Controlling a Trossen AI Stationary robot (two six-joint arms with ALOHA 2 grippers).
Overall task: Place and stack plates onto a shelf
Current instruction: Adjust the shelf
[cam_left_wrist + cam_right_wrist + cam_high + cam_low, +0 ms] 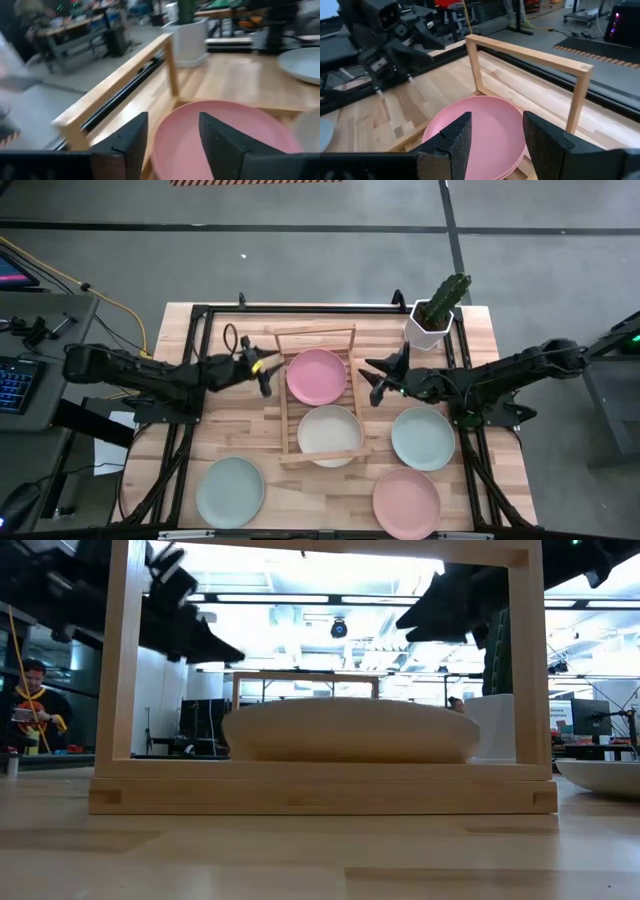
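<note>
I see a round matte pink plate (317, 375) on the slatted wooden shelf (283, 385), cream plate (329, 430) at its 6 o'clock. Left end effector (263, 370) and right end effector (373, 379) flank it, both spread, holding nothing

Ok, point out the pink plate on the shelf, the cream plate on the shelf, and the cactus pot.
pink plate on the shelf (317, 376), high view, centre of its face.
cream plate on the shelf (329, 434), high view, centre of its face.
cactus pot (428, 332), high view, white side wall.
</note>
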